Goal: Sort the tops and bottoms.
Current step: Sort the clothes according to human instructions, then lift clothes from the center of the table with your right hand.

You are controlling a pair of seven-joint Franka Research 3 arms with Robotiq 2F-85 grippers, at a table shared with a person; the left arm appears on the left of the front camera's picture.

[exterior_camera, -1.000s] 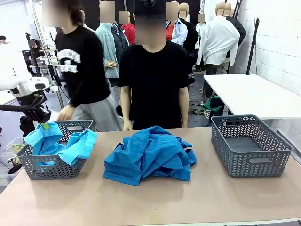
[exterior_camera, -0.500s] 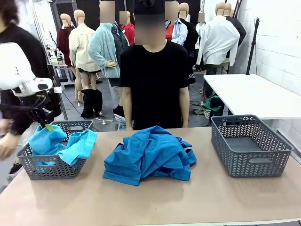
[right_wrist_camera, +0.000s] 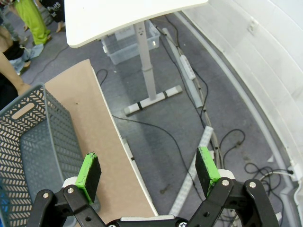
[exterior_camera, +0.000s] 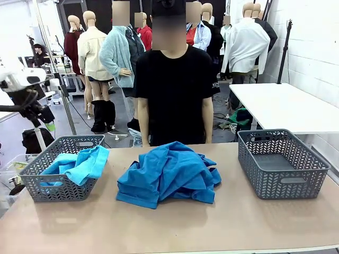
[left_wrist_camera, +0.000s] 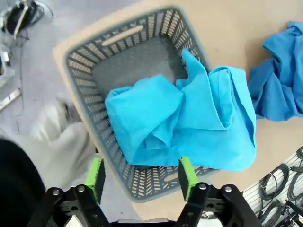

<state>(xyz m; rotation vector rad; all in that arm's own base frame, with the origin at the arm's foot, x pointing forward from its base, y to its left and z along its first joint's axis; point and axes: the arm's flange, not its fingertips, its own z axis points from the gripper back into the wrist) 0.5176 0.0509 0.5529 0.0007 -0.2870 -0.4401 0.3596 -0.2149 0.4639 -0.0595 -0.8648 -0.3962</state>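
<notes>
Top (exterior_camera: 79,165) in left basket (exterior_camera: 58,191); pile (exterior_camera: 167,177) between it and right basket (exterior_camera: 288,189)

The left claw (exterior_camera: 48,126) (left_wrist_camera: 139,172), a second ago pinched on the bright blue soft-fabric top (exterior_camera: 74,165) (left_wrist_camera: 189,123) just above the grey plastic lattice basket (exterior_camera: 58,193) (left_wrist_camera: 118,52), has let go and risen higher above the basket's left rim, its green pads now apart. The top's lifted end has dropped and lies lower in the basket. The person in a black sweatshirt behind the basket has walked off.
</notes>
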